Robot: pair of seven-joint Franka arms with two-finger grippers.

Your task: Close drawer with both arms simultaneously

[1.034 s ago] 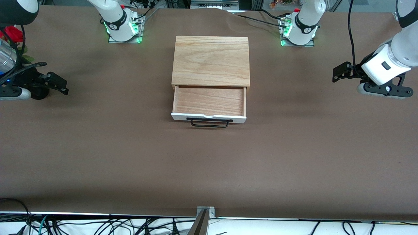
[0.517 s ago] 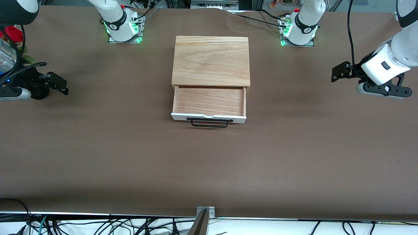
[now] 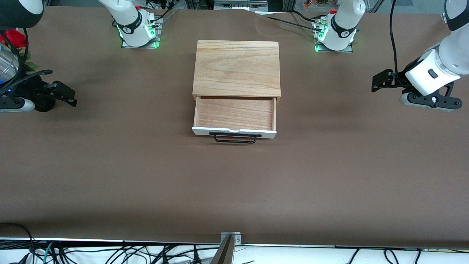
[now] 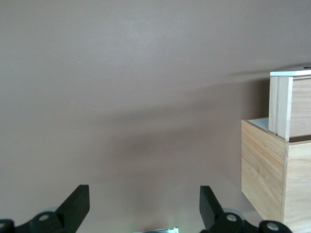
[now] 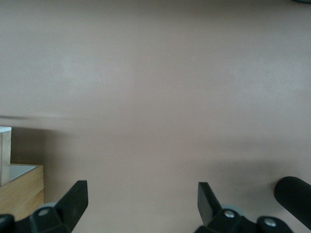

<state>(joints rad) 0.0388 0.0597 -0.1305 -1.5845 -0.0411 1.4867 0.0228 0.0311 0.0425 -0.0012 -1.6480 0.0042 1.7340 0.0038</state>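
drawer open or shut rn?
Open. The drawer is pulled out of its wooden box, bare inside showing, white front and black handle well clear of the box.

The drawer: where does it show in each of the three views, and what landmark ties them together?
Front view: the drawer sits mid-table, pulled out of the wooden box toward the camera, with its white front panel and black handle nearest the camera.
Left wrist view: its wooden side and white panel edge stick out at the picture's edge.
Right wrist view: only a corner shows at the edge.
Shared landmark: the wooden box, seen in all three.
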